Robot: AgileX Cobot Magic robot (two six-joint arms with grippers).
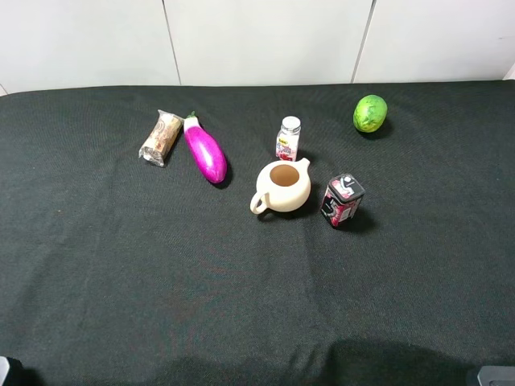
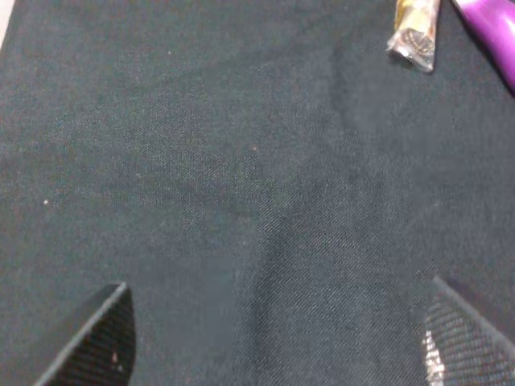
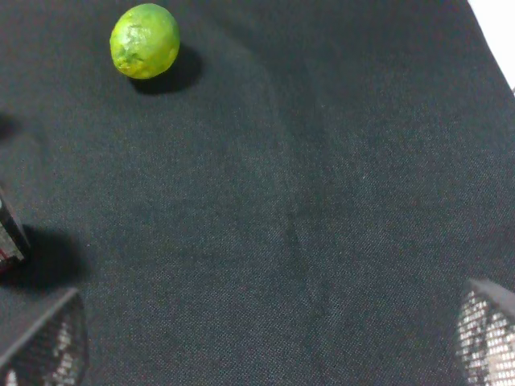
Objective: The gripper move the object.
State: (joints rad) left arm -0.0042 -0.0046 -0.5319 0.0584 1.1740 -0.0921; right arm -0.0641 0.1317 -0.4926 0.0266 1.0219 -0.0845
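Observation:
The object, a small clear bottle (image 1: 288,138) with a white cap and a pink-red label, stands upright just behind the cream teapot (image 1: 283,186) in the exterior high view. Neither wrist view shows it. My left gripper (image 2: 278,301) hovers over bare black cloth with its fingers wide apart and nothing between them. My right gripper (image 3: 273,293) is likewise open and empty over the cloth. Both grippers are far from the bottle, near the table's front edge. Only small dark bits of the arms show at the bottom corners of the exterior high view.
A dark red-black carton (image 1: 342,200) stands right of the teapot. A green lime (image 1: 370,113) (image 3: 145,40) lies at the back right. A purple eggplant (image 1: 205,150) (image 2: 491,28) and a wrapped snack packet (image 1: 161,138) (image 2: 414,28) lie at the left. Black cloth (image 1: 241,305) covers the table.

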